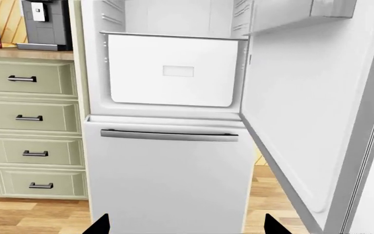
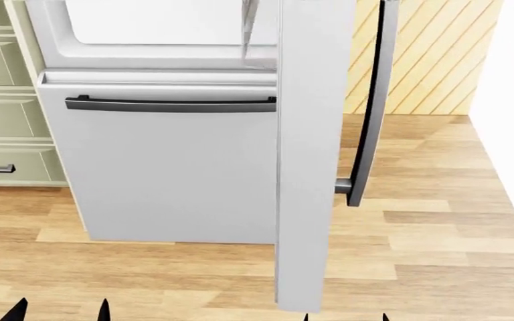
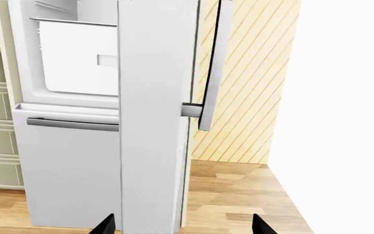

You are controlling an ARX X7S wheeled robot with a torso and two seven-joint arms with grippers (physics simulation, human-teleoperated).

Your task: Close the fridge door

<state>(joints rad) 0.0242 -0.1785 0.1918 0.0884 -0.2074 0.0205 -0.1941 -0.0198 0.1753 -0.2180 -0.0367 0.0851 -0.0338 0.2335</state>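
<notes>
Only the left wrist view shows the fridge door's (image 1: 304, 122) inner face; both grippers (image 1: 185, 226) (image 3: 181, 225) hang spread, empty, short of it.

left end effector (image 2: 59, 311): black pointed tips | right end effector (image 2: 345, 317): black tips

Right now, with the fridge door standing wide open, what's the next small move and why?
Probably bring the right gripper forward and right, onto the outer face of the fridge door beside its handle, ready to push it shut. The door stands edge-on, the interior drawer is exposed, and neither gripper touches anything yet.
</notes>
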